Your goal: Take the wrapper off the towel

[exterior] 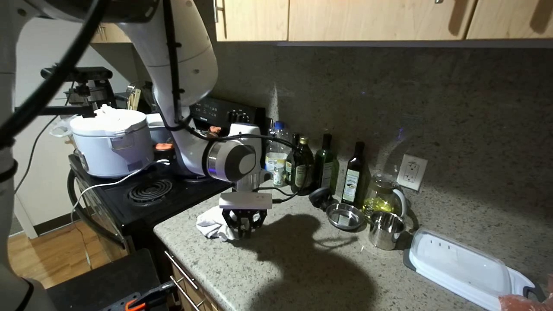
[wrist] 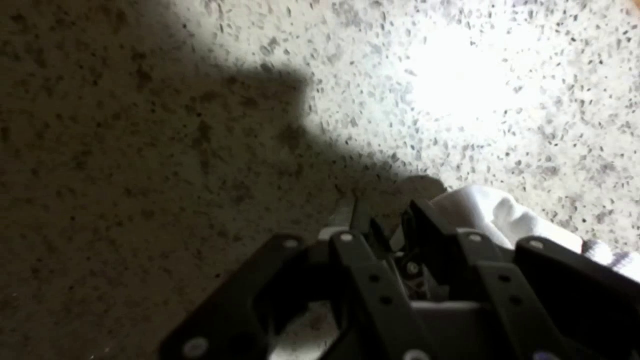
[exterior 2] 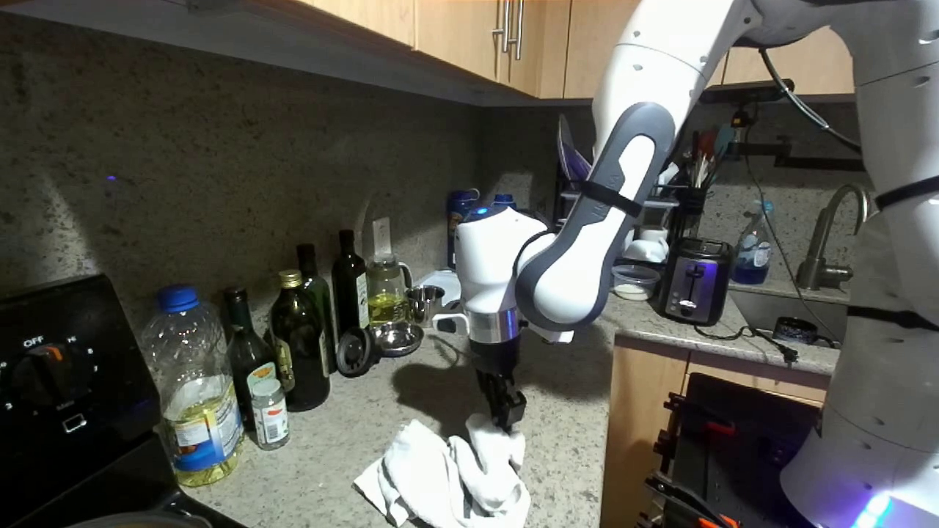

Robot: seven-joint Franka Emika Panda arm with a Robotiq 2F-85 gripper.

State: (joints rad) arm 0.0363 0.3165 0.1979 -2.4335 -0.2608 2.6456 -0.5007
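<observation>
My hand [exterior 2: 508,418], almost pressed together, is at the white towel [exterior 2: 440,477] by the surface's [exterior: 216,268] corner nearest the stove [exterior: 185,192]; whether it pinches a fold I can't tell, so gripping seems the current step, a careful pull the next.

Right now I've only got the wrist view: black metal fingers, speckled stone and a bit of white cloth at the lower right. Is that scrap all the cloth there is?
Observer: No. In an exterior view the white towel spreads out as a large crumpled heap on the counter.
Visitor: Is there anything about that I might knock over?
Observer: Possibly. In both exterior views, tall dark bottles stand along the back of the counter.
Visitor: And what's next to the counter?
Observer: A black stove, seen in an exterior view.
</observation>
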